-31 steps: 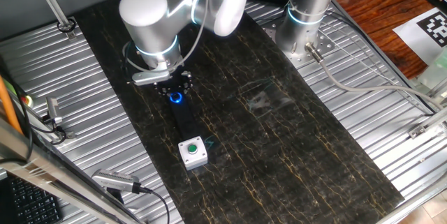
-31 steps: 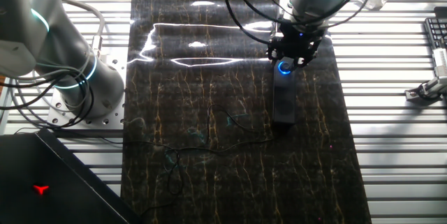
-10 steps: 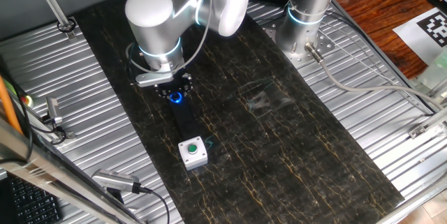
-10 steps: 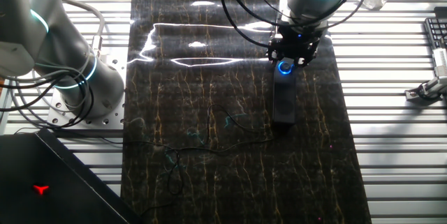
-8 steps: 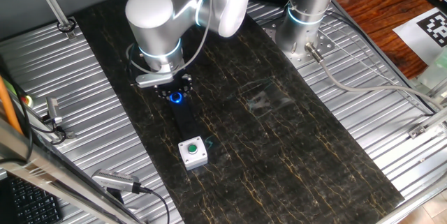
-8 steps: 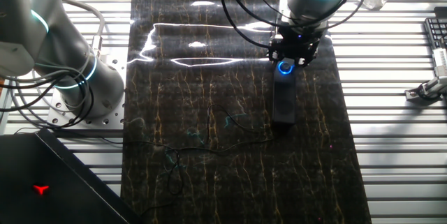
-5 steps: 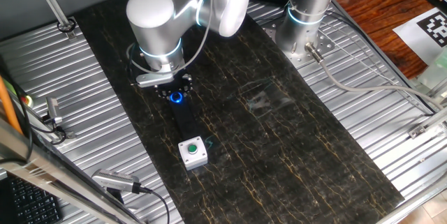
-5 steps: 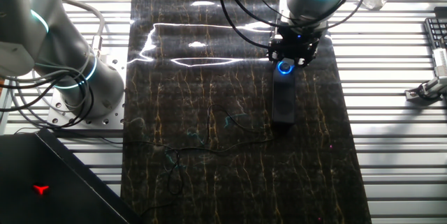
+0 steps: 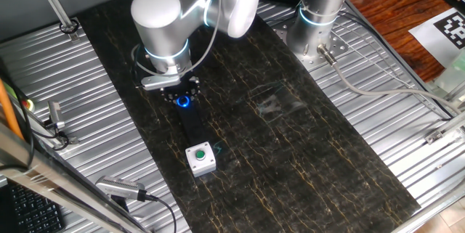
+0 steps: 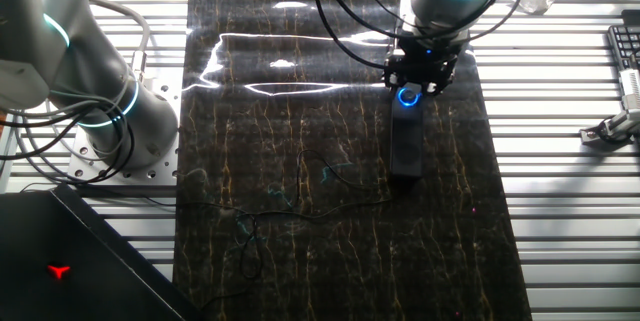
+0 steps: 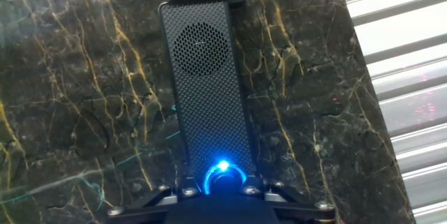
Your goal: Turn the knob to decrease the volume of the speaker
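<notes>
Pincer [image 11: 223,190] sits directly over the knob [image 11: 223,174], its fingers [image 11: 183,190] flanking the dial on either side, though whether they actually clamp it or stand just apart cannot be told. That knob is a small round black dial ringed by a blue glow, set at the middle of the speaker [image 11: 209,105]. From there the speaker runs both ways as a long, narrow, matte black bar with a fine mesh face and a round grille, lying flat on the dark, gold-veined tabletop [image 11: 84,98]. At one end a small white box [image 9: 200,158] with a green button touches it.
</notes>
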You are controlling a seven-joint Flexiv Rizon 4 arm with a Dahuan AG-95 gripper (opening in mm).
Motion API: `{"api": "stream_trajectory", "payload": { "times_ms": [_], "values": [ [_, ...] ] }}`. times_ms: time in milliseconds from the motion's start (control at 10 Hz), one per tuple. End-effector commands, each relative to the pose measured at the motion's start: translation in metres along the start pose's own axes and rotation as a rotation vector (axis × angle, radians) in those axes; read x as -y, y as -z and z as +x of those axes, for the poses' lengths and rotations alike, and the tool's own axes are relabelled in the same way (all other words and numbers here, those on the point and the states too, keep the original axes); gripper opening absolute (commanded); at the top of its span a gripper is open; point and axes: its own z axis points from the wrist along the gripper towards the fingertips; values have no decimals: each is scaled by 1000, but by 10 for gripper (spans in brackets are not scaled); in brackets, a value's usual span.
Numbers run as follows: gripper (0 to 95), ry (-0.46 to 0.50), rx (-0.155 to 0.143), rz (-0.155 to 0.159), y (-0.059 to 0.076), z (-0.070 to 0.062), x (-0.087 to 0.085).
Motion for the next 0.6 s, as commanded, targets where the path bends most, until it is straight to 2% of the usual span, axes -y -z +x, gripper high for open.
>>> {"api": "stream_trajectory", "payload": {
  "times_ms": [100,600],
  "values": [
    [190,-2,0,1,0,0,0],
    [190,-15,-1,4,0,0,1]
  ]
}}
